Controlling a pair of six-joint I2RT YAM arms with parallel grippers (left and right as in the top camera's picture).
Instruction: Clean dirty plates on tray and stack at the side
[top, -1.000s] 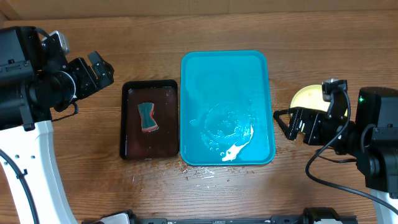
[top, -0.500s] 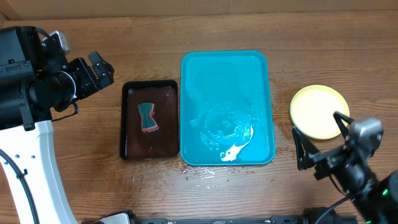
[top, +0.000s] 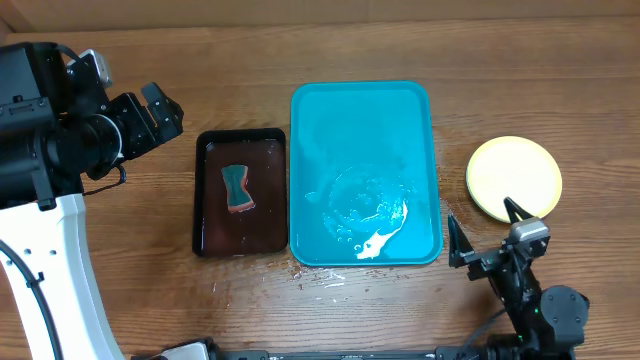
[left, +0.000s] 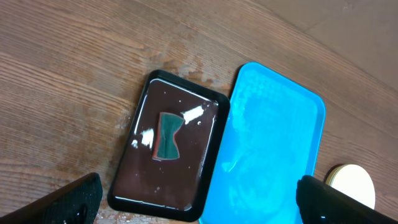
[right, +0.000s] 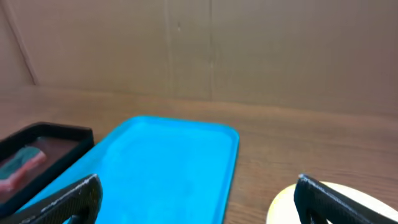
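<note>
right gripper (top: 482, 228) has pulled back toward the table's near edge, jaws wide and empty, uncovering the plate (top: 514, 178) by the right edge; the tray (top: 360, 110) holds none, left gripper (top: 160, 115) wide too: job seemingly done.

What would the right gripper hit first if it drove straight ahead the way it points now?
Probably nothing close: the right gripper points roughly level over the bare table between the tray and the yellow plate, toward the cardboard wall. Height is unclear; if low, it might clip the tray's rim.

One turquoise tray (top: 360, 115), one black tray (top: 267, 205), one sponge (top: 237, 189), one yellow plate (top: 514, 175)
</note>
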